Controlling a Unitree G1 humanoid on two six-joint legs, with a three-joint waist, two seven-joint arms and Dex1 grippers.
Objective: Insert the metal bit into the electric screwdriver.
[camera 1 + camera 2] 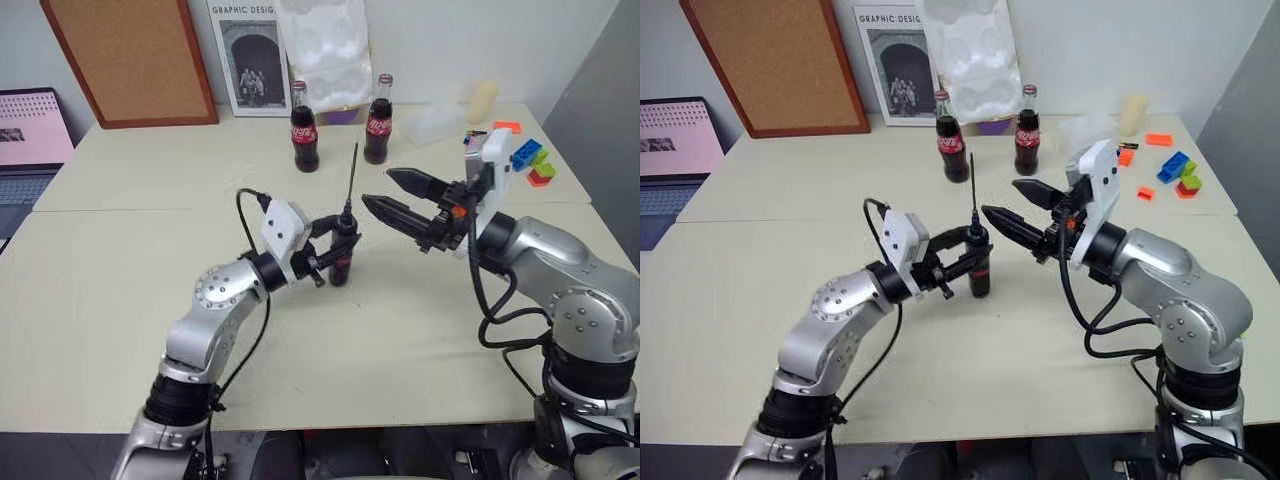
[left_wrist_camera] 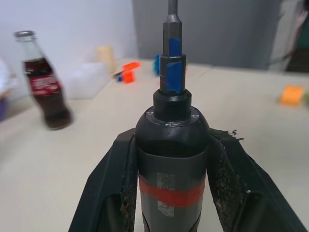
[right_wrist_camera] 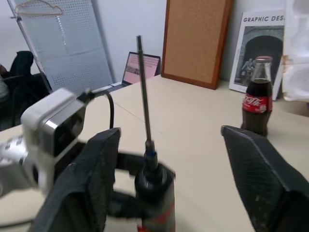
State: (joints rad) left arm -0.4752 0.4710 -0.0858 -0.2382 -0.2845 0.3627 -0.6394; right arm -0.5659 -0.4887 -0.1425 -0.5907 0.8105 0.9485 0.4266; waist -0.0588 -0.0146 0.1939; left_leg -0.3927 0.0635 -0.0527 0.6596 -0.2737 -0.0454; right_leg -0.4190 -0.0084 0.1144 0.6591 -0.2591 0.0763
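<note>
Between the left gripper's [image 1: 335,252] two black fingers [image 2: 113,188] the screwdriver [image 1: 341,252] stands upright, clamped around its body just above the red band, its base near or on the table [image 1: 120,300]; I cannot tell whether it touches. The bit [image 1: 352,172] rises straight from the bluish tip of the screwdriver, so it looks seated in the socket, though how deep it sits cannot be judged.

Just beside the screwdriver, on the side of the coloured blocks [image 1: 530,160], the right gripper [image 1: 398,196] hangs with its fingers wide apart and nothing between them; in the right wrist view the bit stands free in that gap, touching neither pad.

The main risk, as I judge it, is a loosely seated bit. If the socket has not caught it, any tilt or jolt of the left arm could let the thin rod lean, slide out and roll across the table. A second risk is the right gripper's open fingers brushing the bit as that arm draws off, which could pull it free or bend it. Beyond the screwdriver stand two cola bottles [image 1: 305,130]; a wide swing of the raised bit could knock one over.
</note>
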